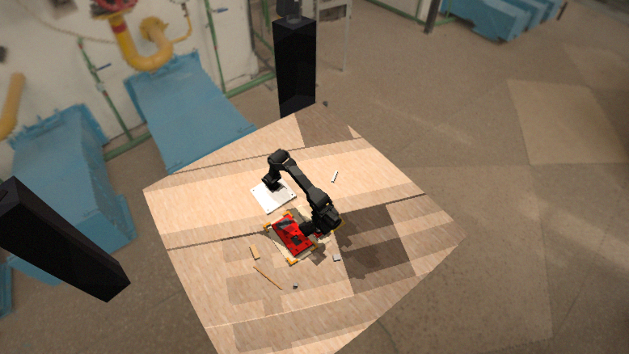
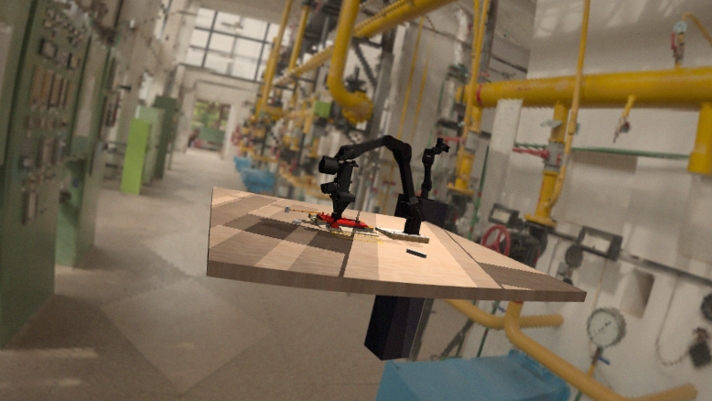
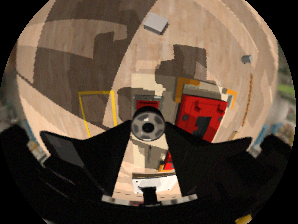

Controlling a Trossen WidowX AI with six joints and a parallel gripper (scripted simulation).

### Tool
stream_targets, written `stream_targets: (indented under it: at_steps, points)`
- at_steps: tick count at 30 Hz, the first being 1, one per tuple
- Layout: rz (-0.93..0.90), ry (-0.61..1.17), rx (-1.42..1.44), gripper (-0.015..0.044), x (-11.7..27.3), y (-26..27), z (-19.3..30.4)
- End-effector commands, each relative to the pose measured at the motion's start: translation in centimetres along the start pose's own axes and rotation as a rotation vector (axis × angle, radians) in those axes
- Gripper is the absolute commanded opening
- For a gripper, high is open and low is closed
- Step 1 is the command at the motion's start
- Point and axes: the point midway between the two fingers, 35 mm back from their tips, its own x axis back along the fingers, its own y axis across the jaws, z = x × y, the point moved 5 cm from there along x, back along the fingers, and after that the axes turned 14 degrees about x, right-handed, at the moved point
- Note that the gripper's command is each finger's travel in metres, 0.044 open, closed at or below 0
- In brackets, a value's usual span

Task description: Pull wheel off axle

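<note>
My gripper (image 2: 335,218) (image 3: 148,124) points down and is shut on the wheel (image 3: 148,118), a dark tyre with a grey spoked face. The wheel is between the fingertips, over a small red part (image 3: 148,104) on a pale base. The axle is hidden, and I cannot tell whether the wheel is still around it. The marked area, a thin yellow outline (image 3: 114,107), lies on the table left of the wheel in the wrist view. In the top view the arm hides the wheel and most of the outline.
A red plate (image 1: 290,237) (image 3: 187,114) with orange corner pieces lies beside the gripper. A grey block (image 1: 336,257) (image 3: 156,23), a small grey cube (image 1: 295,285) (image 3: 246,59), a thin orange stick (image 1: 268,277) and a wooden block (image 1: 254,251) lie around it. The white base plate (image 1: 268,205) is behind.
</note>
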Motion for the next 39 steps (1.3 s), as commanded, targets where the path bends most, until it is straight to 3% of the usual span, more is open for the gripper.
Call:
stream_targets:
  at_steps: [1,39]
  points:
    - [0.000,-0.008,-0.004,0.0000,0.5,0.0,0.0]
    - [0.001,-0.011,-0.003,0.0000,1.7,0.0,0.0]
